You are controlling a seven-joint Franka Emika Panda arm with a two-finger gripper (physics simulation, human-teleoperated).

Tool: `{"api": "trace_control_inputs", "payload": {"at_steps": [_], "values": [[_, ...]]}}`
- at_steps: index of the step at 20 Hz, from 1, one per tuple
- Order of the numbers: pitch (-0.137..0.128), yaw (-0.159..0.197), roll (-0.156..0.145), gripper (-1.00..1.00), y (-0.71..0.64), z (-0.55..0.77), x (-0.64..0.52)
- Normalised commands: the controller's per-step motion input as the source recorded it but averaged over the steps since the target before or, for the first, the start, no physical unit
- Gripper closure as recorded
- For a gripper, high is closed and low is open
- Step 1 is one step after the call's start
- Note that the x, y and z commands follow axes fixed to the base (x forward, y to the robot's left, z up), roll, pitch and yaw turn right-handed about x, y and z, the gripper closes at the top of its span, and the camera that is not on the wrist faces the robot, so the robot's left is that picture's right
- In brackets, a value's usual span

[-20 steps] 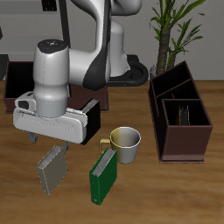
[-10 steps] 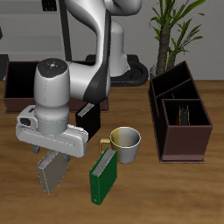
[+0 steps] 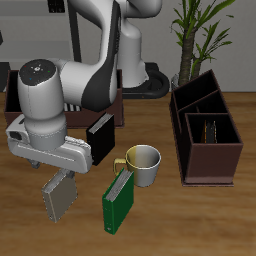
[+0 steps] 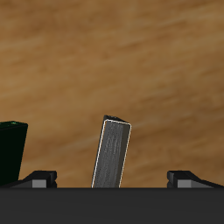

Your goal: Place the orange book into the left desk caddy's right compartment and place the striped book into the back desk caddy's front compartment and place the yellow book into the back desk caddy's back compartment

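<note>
- Gripper [image 3: 57, 172]: directly above the striped book [image 3: 58, 196], fingers spread wide to either side of it in the wrist view; holds nothing.
- Striped book stands upright on the table [image 3: 200, 225], near the front edge.
- Green book [image 3: 120, 200] just beside it, against a mug [image 3: 145, 163].
- Caddy [image 3: 205, 132] stands well apart.

- Even, soft, bright lighting in both views; no single strong source evident.
- Faint, diffuse shadows on the table [image 3: 215, 215] beside the standing objects; no hard edges.
- Mild sheen on the arm's pale housing [image 3: 45, 95]; no blown glare.
- Low resolution, slightly soft render throughout; wood grain smeared in the wrist view.
- Dark interiors of the caddies [image 3: 205, 130] nearly unreadable.
- No visible edge distortion.
</note>
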Motion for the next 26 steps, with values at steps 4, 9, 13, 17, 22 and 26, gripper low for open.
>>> {"api": "trace_control_inputs", "payload": {"at_steps": [4,9,13,17,22,26], "values": [[-0.026,-0.043,0.018,-1.00,-0.10,0.16,-0.03],[-0.005,-0.007,0.021,-1.00,0.01,-0.08,0.02],[-0.063,0.009,-0.016,-1.00,0.02,-0.12,0.02],[-0.022,0.002,-0.029,-1.00,-0.06,-0.11,0.01],[-0.023,-0.011,-0.018,-1.00,-0.08,-0.12,-0.03],[-0.025,-0.001,-0.002,-1.00,0.02,-0.22,-0.02]]}}
